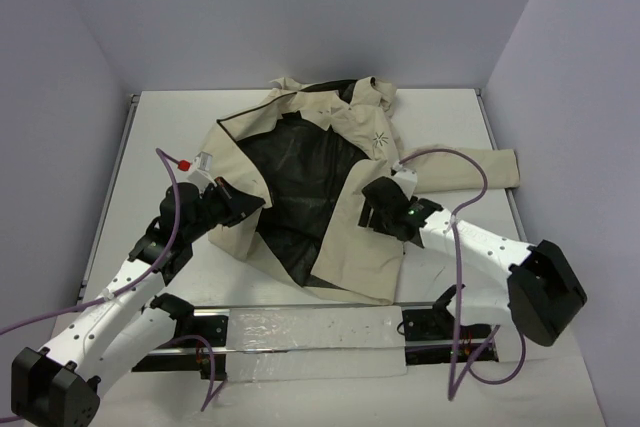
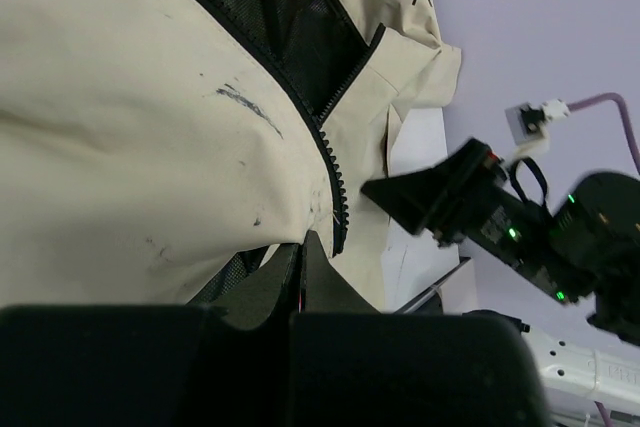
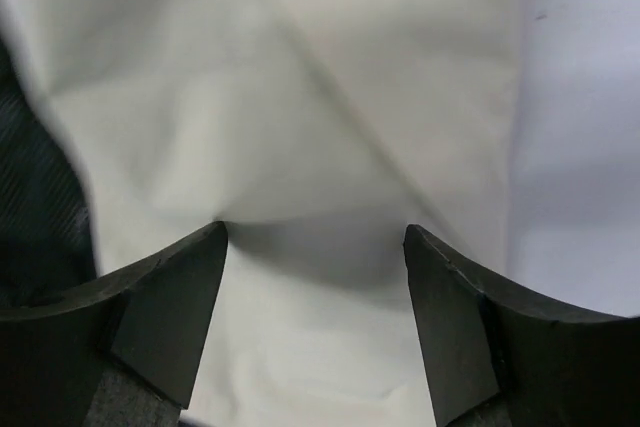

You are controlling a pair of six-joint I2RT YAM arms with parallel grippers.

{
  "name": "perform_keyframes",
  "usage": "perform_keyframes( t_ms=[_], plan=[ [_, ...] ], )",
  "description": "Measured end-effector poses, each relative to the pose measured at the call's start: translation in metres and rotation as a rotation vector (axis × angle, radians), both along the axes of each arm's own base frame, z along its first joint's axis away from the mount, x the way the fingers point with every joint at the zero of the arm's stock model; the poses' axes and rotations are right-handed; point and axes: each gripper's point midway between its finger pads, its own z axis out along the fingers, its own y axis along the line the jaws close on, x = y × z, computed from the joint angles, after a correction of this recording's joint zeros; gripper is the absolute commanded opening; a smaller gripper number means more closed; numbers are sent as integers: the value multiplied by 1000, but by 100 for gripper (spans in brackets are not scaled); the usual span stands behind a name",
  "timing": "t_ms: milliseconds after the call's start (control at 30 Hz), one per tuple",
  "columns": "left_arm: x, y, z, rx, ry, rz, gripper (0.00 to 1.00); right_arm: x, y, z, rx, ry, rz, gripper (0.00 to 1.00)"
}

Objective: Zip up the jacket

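The beige jacket [image 1: 360, 247] lies open on the table, its black lining [image 1: 295, 182] showing and a small star logo [image 1: 379, 140] on its right panel. My left gripper [image 1: 250, 203] is shut on the folded left panel's edge. In the left wrist view its tips [image 2: 300, 245] pinch the jacket [image 2: 150, 127] beside the dark zipper teeth [image 2: 331, 179]. My right gripper [image 1: 376, 209] hovers over the right panel. In the right wrist view it [image 3: 315, 237] stands open, fingertips [image 3: 215, 247] above the pale jacket cloth [image 3: 330, 97], with nothing held.
The jacket's right sleeve [image 1: 480, 167] stretches toward the table's right edge. A clear strip [image 1: 310, 332] lies along the near edge between the arm bases. White table [image 1: 160, 137] shows left of the jacket. Walls close in on three sides.
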Motion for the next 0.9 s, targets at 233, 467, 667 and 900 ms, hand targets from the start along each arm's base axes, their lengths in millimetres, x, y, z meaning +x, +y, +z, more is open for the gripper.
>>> perform_keyframes(
  t_ms=[233, 467, 667, 900],
  plan=[
    [2, -1, -4, -10, 7, 3, 0, 32, -20, -54, -58, 131, -36, 48],
    [8, -4, -32, 0, 69, 12, 0, 107, 5, -53, -33, 118, -4, 49],
    [26, -12, -47, 15, 107, 10, 0, 169, 3, -51, -27, 110, -15, 51],
    [59, -29, -33, 3, 86, -8, 0, 214, 3, -50, -45, 93, 1, 54]
  ],
)
